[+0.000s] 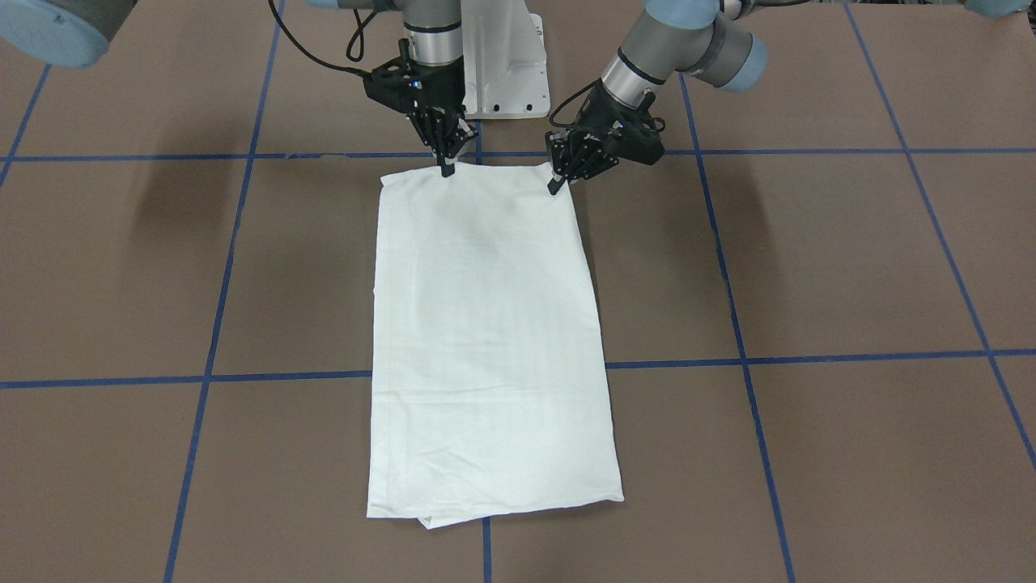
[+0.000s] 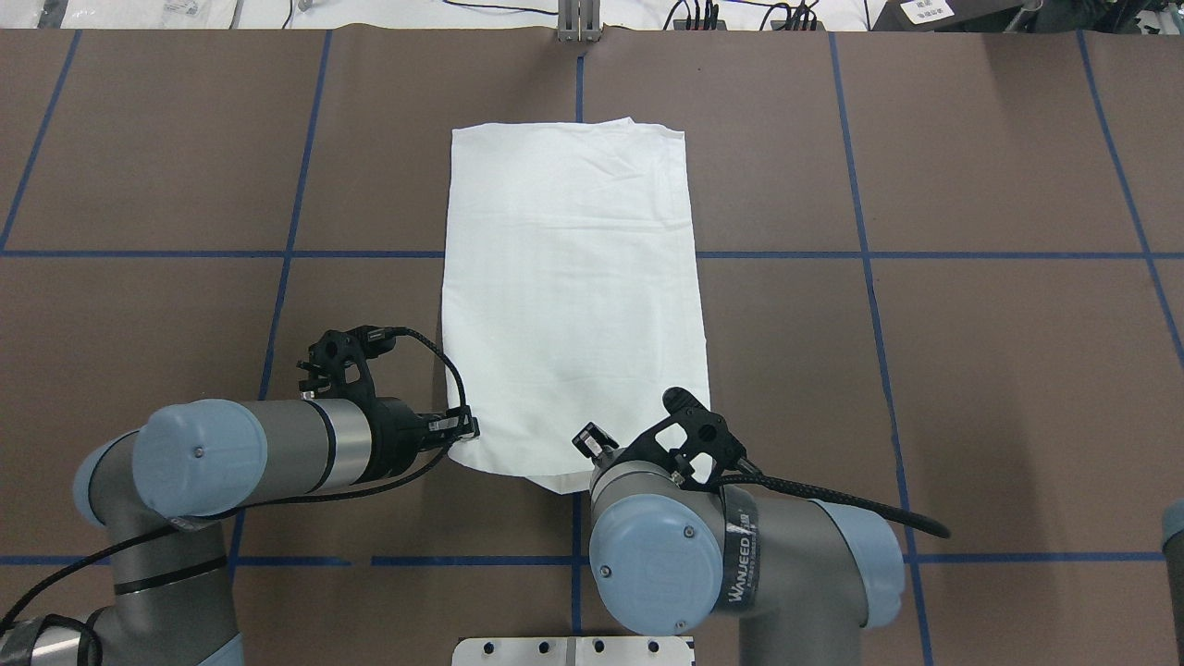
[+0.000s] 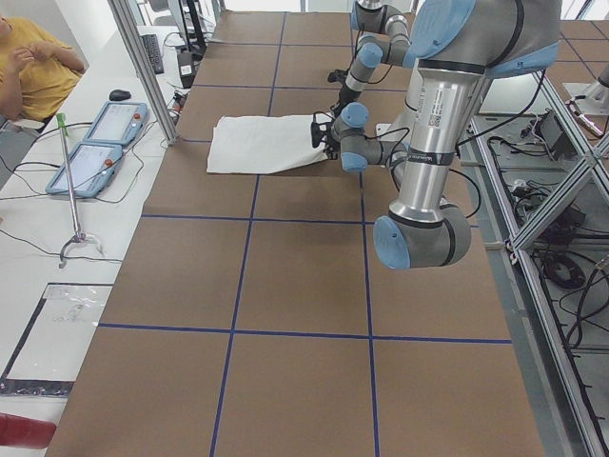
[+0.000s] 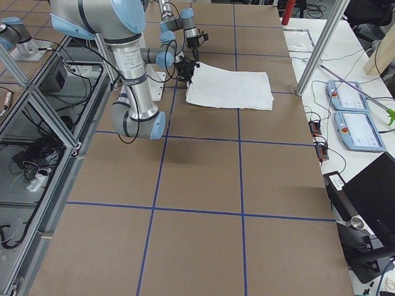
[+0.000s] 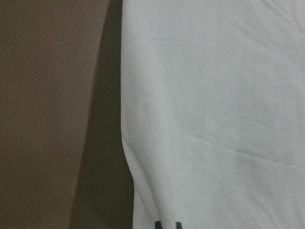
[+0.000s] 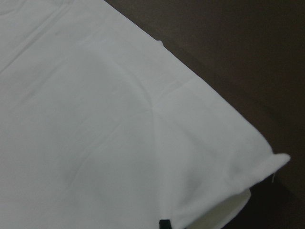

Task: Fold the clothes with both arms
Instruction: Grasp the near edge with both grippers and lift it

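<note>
The white shirt [image 1: 486, 340] lies on the brown table with its near end held up, folded into a long narrow rectangle [image 2: 573, 296], with no text or collar showing. Both grippers are at its short edge nearest the robot. My left gripper [image 1: 558, 184] is shut on the corner there, which is the near left corner in the overhead view [image 2: 468, 430]. My right gripper [image 1: 447, 168] is shut on the same edge, a little in from the other corner. In the overhead view its fingers show in front of its wrist. Each wrist view shows white cloth [image 5: 214, 119] [image 6: 95, 119] with dark fingertips at the bottom edge.
The white pedestal [image 1: 506, 65] stands just behind the grippers. Blue tape lines [image 1: 728, 154] grid the table. Two teach pendants [image 3: 100, 143] and a person's sleeve [image 3: 38, 57] show past the far table edge, beside a metal post [image 4: 315, 49].
</note>
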Action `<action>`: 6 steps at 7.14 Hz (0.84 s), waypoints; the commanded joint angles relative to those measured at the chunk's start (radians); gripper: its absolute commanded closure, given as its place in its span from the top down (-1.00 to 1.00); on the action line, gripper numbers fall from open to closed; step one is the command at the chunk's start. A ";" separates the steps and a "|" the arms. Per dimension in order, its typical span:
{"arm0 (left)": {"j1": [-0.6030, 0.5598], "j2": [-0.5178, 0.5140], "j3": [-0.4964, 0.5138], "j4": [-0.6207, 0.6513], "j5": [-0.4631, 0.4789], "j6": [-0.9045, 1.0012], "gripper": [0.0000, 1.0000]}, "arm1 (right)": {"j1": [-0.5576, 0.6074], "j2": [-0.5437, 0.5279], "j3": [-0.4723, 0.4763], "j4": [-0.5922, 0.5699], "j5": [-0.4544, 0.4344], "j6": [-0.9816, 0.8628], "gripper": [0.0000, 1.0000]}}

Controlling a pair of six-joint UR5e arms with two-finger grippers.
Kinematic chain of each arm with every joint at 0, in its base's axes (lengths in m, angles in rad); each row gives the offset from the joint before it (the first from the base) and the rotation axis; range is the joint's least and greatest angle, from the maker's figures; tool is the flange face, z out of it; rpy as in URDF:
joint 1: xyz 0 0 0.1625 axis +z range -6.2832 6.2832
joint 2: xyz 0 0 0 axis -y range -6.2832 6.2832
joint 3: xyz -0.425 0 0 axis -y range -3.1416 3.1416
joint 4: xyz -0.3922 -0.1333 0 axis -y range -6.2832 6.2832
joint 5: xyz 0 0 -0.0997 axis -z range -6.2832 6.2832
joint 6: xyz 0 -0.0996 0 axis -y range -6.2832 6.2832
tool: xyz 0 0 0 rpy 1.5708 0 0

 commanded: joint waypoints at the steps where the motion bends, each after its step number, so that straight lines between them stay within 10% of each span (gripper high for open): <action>1: 0.000 0.005 -0.241 0.236 -0.043 0.007 -1.00 | -0.082 0.013 0.248 -0.237 -0.006 0.009 -1.00; 6: -0.091 -0.069 -0.216 0.375 -0.082 0.105 -1.00 | 0.047 0.070 0.183 -0.264 -0.065 -0.234 -1.00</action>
